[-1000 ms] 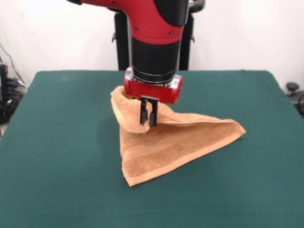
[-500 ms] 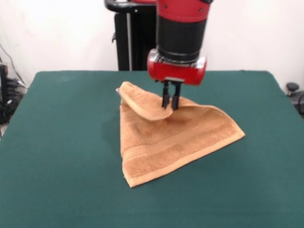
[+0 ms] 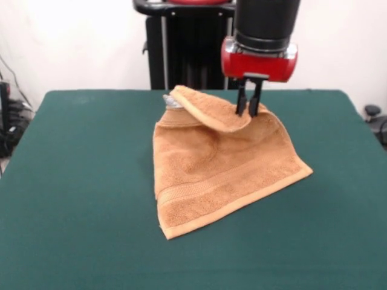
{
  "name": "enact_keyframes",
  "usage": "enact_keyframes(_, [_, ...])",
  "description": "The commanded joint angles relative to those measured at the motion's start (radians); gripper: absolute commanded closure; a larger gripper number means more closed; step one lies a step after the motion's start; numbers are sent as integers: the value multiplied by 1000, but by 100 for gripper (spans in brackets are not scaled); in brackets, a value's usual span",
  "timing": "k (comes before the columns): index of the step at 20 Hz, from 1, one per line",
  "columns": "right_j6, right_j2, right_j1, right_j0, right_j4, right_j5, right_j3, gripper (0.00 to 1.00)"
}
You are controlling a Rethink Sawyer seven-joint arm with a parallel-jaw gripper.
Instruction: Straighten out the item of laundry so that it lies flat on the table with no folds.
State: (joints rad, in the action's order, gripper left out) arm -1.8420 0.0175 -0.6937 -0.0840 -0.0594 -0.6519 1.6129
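The item of laundry (image 3: 217, 175) is an orange-tan terry towel lying on the green table (image 3: 78, 181) near its middle. Its near part lies flat, with a woven band along the front edge. The far part is lifted and folded over as a flap (image 3: 208, 109). My gripper (image 3: 248, 111) comes down from above at the flap's right end and is shut on the towel's edge, holding it a little above the table. A small white tag (image 3: 170, 99) peeks out at the flap's left end.
The black pedestal (image 3: 181, 54) stands behind the table's far edge. A dark object (image 3: 372, 112) sits past the right edge, and cables (image 3: 9, 121) hang at the left.
My gripper has moved right and toward the table's far side, rising a little, and has pulled the gripped towel edge along. More of the towel now lies spread out.
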Motion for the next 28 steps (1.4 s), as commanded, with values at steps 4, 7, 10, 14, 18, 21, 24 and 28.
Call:
enact_keyframes(4, [-264,2,-6,53,82,3,182,100])
enact_keyframes(7, [-280,6,-10,65,89,53,218,100])
enact_keyframes(10, [-293,17,-17,81,98,112,271,100])
enact_keyframes(14, [-327,47,-24,123,96,221,340,100])
enact_keyframes(18, [-342,75,-21,166,89,336,394,100])
enact_keyframes(21, [-324,59,-19,159,109,386,430,100])
enact_keyframes(24, [-319,59,-14,161,115,429,454,100])
enact_keyframes(28, [-330,81,5,183,109,511,473,100])
